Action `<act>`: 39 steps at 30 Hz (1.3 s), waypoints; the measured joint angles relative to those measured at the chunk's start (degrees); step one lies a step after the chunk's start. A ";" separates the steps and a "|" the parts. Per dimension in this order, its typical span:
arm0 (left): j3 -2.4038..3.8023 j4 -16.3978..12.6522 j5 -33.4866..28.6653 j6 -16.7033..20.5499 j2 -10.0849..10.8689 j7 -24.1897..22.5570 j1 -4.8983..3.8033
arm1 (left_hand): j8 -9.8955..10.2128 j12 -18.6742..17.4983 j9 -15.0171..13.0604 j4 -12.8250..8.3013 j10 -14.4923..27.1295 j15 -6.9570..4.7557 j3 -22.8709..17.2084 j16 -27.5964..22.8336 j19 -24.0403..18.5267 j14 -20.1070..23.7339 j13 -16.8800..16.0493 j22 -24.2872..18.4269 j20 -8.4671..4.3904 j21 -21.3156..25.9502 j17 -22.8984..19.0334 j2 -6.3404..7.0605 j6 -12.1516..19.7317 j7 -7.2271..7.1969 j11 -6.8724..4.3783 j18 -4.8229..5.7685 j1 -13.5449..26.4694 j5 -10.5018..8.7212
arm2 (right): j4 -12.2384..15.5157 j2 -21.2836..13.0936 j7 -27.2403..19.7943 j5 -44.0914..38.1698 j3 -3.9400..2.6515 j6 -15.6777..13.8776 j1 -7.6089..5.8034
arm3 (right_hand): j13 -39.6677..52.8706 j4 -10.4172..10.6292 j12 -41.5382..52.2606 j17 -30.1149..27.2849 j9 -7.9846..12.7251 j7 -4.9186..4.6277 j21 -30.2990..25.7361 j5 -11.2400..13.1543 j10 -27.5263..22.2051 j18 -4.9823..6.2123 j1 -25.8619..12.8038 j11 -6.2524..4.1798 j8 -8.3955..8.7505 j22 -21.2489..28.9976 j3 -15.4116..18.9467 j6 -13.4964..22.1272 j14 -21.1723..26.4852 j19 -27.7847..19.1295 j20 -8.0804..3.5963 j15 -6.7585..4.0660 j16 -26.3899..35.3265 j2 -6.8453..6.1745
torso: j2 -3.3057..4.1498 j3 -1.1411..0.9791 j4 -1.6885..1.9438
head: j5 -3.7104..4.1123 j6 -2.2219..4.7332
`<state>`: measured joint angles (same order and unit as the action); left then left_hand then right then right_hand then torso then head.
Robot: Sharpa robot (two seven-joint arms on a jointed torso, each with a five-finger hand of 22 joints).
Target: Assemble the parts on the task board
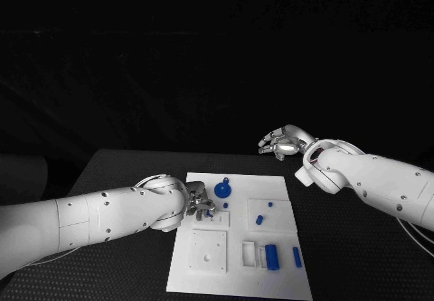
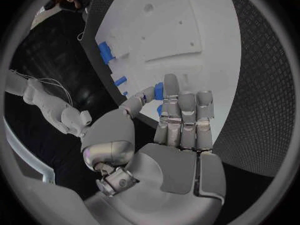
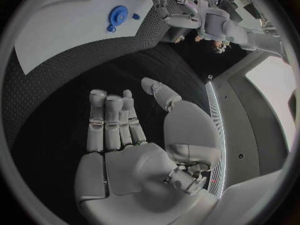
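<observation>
My left hand (image 1: pixel 200 205) pinches a small blue part (image 2: pixel 159 91) at the task board (image 1: pixel 271 276)'s nine o'clock; misalignment could jam it. My right hand (image 1: pixel 285 143) idles, fingers apart.

Matt white plastic task board (image 1: pixel 271 276) lies on a rough, woven-looking black table (image 1: pixel 362 251); parts (image 1: pixel 271 257) glossy blue.

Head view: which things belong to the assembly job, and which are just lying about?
Job: flat white task board; blue toothed disc; blue cylinders; small blue piece pinched by silver left hand.
Not in use: black textured table; silver right hand, holding nothing.
</observation>
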<state>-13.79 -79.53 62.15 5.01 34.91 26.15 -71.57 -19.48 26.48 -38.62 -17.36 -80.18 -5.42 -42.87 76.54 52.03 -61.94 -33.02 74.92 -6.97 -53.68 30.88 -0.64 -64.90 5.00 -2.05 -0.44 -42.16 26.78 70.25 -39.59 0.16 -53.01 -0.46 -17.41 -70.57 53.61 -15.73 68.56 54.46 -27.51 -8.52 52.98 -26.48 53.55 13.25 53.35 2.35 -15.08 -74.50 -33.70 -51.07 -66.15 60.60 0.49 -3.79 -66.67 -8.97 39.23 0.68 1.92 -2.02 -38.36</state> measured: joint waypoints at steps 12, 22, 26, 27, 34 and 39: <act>-0.01 1.64 1.16 0.01 -1.23 0.04 0.86 | 0.02 0.14 -0.25 -0.06 -0.23 0.01 -0.07 0.22 0.00 -0.22 -0.07 -0.01 0.00 0.00 0.00 -0.03 -0.12 -0.12 -0.03 0.00 0.03 0.00 | 0.17 0.12 0.09 -0.24 0.00 0.01 0.00 | -0.07 0.00 0.00 -0.01 0.01 0.07 0.00 -0.20 0.00 0.00 0.00 0.00 0.00 0.00 0.00 -0.06 0.00 0.00 0.01 0.01 0.00 0.00 | -0.01 0.09 0.01 | 0.15 -0.18; 0.00 2.62 1.63 -0.14 -1.79 0.04 1.32 | -0.15 0.14 -0.24 -0.06 -0.38 -0.03 -0.07 0.22 -0.01 -0.22 -0.13 -0.02 0.00 -0.03 -0.01 -0.03 -0.18 -0.21 0.00 0.00 0.02 -0.02 | 0.25 0.13 0.14 -0.29 0.00 0.05 0.00 | -0.12 0.00 -0.01 -0.06 0.01 0.24 0.01 -0.20 0.00 0.00 0.00 0.00 0.00 0.01 0.00 -0.06 0.01 -0.01 0.01 0.02 0.00 0.00 | -0.03 0.14 0.01 | 0.29 -0.26; 0.00 2.80 1.70 -0.40 -2.00 0.02 1.34 | -0.17 0.14 -0.23 -0.06 -0.39 -0.04 -0.07 0.23 -0.01 -0.21 -0.17 -0.02 0.00 -0.22 -0.01 -0.03 -0.18 -0.21 0.00 0.00 0.02 -0.22 | 0.33 0.13 0.18 -0.30 0.00 0.07 0.00 | -0.12 0.00 -0.01 -0.06 0.01 0.25 0.01 -0.20 0.00 0.00 0.00 0.00 0.00 0.01 0.00 -0.06 0.01 -0.01 0.02 0.02 0.00 0.00 | -0.05 0.14 0.00 | 0.31 -0.29; 0.00 2.81 1.71 -0.49 -2.00 0.02 1.35 | -0.17 0.14 -0.23 -0.06 -0.39 -0.04 -0.07 0.22 -0.01 -0.21 -0.17 -0.02 0.00 -0.22 -0.01 -0.03 -0.18 -0.22 0.00 0.00 0.02 -0.21 | 0.34 0.15 0.18 -0.31 0.00 0.08 0.00 | -0.12 0.00 0.00 -0.06 0.01 0.25 0.01 -0.20 0.00 0.00 0.00 0.00 0.00 0.01 0.00 -0.06 0.01 -0.01 0.02 0.02 0.00 0.00 | -0.05 0.14 0.01 | 0.31 -0.31; 0.01 2.86 1.78 -1.06 -2.04 0.02 1.47 | -0.17 0.17 -0.20 -0.06 -0.40 -0.04 -0.07 0.22 -0.01 -0.21 -0.22 0.00 0.01 -0.22 -0.01 -0.03 -0.16 -0.23 0.01 0.00 0.02 0.00 | 0.36 0.15 0.21 -0.32 0.00 0.11 0.00 | -0.18 0.00 0.20 -0.11 0.01 0.25 0.02 -0.20 0.00 0.00 0.00 0.00 0.00 -0.04 0.00 -0.07 0.01 -0.02 0.02 0.02 0.00 0.00 | -0.06 0.15 0.00 | 0.34 -0.41; 0.02 2.80 1.80 -1.23 -2.15 0.02 1.53 | -0.15 0.54 -0.31 -0.06 -0.44 -0.06 -0.07 0.49 -0.01 -0.23 -0.34 0.02 0.01 -0.57 -0.01 -0.19 -0.14 -0.25 0.05 0.00 0.19 0.00 | 0.35 0.16 0.24 -0.33 0.00 0.14 0.00 | -0.18 0.00 0.20 -0.11 0.01 0.26 0.02 -0.20 0.00 0.00 0.00 0.00 0.00 -0.04 0.00 -0.07 0.02 -0.02 0.02 0.02 0.00 0.00 | -0.06 0.18 0.01 | 0.34 -0.38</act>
<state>-13.77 -76.72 63.95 3.79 32.76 26.17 -70.05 -19.63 27.02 -38.93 -17.43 -80.62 -5.48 -42.94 77.03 52.02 -62.17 -33.36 74.95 -6.96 -54.25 30.87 -0.84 -65.04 4.75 -2.00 -0.44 -41.97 26.78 70.61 -39.43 0.40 -53.34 -0.46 -17.27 -70.57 53.43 -15.72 68.77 54.35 -27.50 -8.26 53.01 -26.67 53.56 13.25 53.35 2.35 -15.08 -74.55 -33.70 -51.14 -66.13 60.58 0.51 -3.76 -66.67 -8.97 39.17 0.86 1.92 -1.68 -38.74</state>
